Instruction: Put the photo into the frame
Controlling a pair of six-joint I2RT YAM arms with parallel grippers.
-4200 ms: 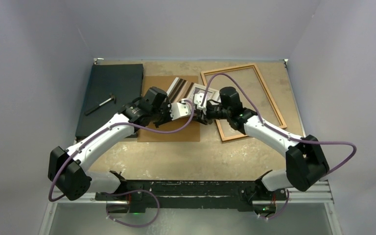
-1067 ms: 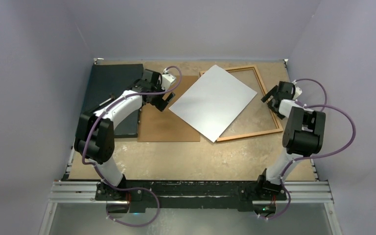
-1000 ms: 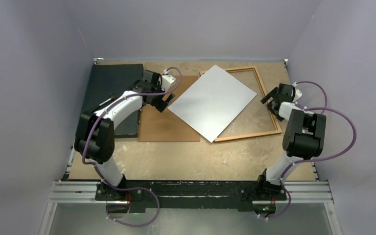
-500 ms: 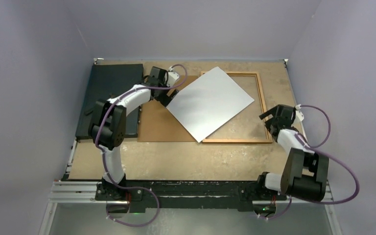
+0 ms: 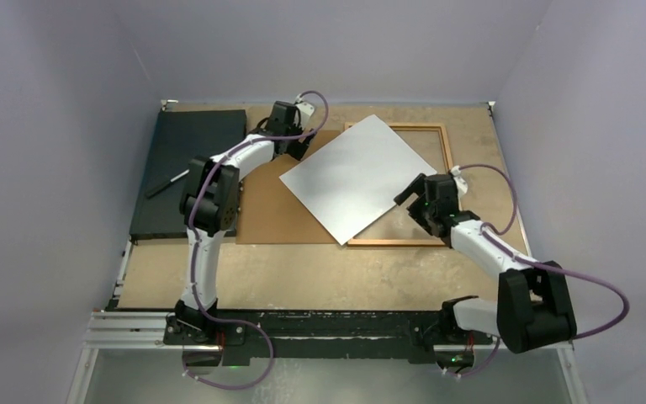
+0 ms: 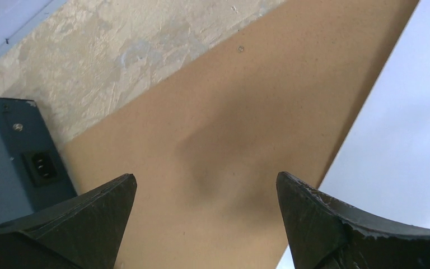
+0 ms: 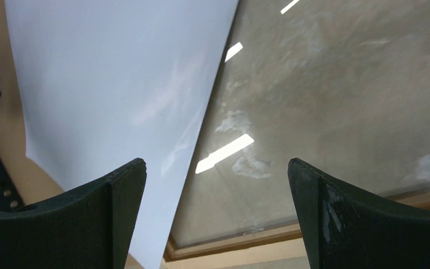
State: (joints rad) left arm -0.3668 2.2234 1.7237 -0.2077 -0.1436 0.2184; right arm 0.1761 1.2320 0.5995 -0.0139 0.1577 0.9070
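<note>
The photo [image 5: 349, 179] lies white side up and turned diagonally, half on the brown backing board [image 5: 277, 219] and half over the frame [image 5: 395, 242]. Its picture side is hidden. The frame's orange-brown border [image 7: 241, 246] surrounds a glass pane [image 7: 341, 101]. My left gripper [image 5: 296, 150] hangs open over the backing board [image 6: 229, 129], just beside the photo's far left edge [image 6: 403, 157]. My right gripper [image 5: 415, 210] is open above the photo's right edge [image 7: 112, 78], straddling paper and glass. Neither gripper holds anything.
A dark grey flat slab [image 5: 193, 143] lies at the back left with a small black-handled tool [image 5: 171, 181] on it. Its end with a power socket [image 6: 11, 151] is close to my left finger. Walls close in the table on three sides.
The frame has swung from tilted to square with the table. My right arm moved from the frame's right side to the photo's right edge. My left gripper moved toward the back.
</note>
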